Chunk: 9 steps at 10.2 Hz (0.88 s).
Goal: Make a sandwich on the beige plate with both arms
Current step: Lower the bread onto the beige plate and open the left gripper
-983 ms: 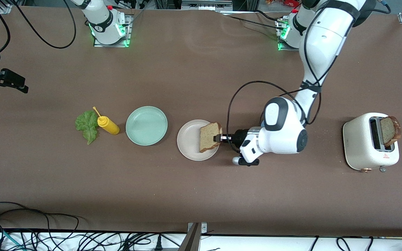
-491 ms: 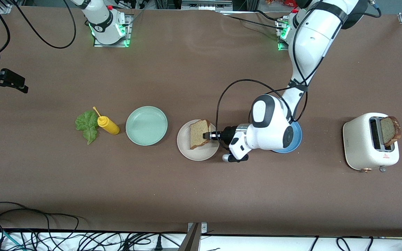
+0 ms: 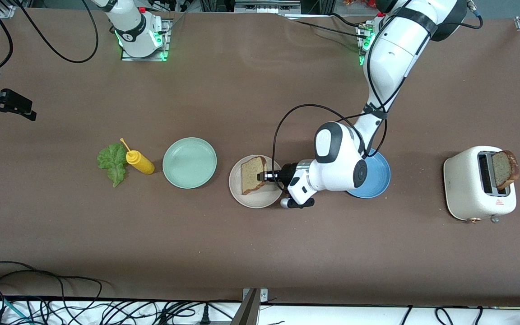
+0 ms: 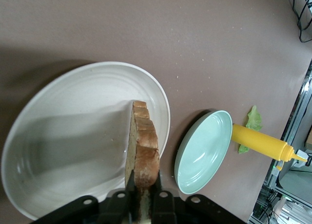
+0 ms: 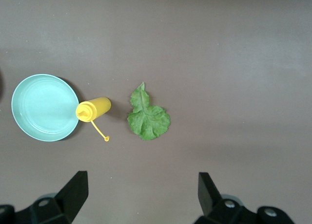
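1. Bread slice (image 3: 253, 174) is over the beige plate (image 3: 252, 201), gripped by its crust edge; in the left wrist view the slice (image 4: 142, 148) stands on edge, apparently so it can be laid flat as the sandwich base.
2. Left gripper (image 3: 264, 176) comes in low from the left arm's end of the table, its fingers (image 4: 130, 182) pinching the crust on both sides. Whether the slice already rests on the plate I cannot tell.
3. Right gripper (image 5: 141, 195) waits with fingers spread wide, above the lettuce leaf (image 5: 147, 116) and the yellow sauce bottle (image 5: 93, 110), probably ready for the filling.
4. Lettuce (image 3: 113, 162) lies close beside the bottle (image 3: 139, 162) toward the right arm's end of the table, with the mint plate (image 3: 189, 162) between the bottle and the beige plate.
5. Second slice (image 3: 504, 169) stands in the toaster (image 3: 467, 180) near the table edge at the left arm's end; a blue plate (image 3: 375, 180) lies partly under the left arm.
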### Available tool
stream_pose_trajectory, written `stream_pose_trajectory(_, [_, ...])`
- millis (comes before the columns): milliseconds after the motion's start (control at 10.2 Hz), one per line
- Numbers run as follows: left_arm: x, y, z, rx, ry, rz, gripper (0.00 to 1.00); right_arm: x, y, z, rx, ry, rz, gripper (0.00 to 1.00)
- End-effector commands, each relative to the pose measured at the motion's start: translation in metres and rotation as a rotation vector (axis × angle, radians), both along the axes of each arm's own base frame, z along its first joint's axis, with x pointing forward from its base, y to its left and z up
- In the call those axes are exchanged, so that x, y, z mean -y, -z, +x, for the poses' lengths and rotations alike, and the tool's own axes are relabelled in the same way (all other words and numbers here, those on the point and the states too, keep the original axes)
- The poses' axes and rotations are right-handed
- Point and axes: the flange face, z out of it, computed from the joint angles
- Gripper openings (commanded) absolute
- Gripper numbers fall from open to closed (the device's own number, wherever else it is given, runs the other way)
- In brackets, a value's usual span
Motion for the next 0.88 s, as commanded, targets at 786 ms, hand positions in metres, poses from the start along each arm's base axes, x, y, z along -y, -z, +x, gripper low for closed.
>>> stream_pose_trajectory(786, [-0.067,-0.009,0.028,0.079,0.080,0.172,1.00,0.002,-0.001,-0.002,-0.007,0.014,0.005,1.00])
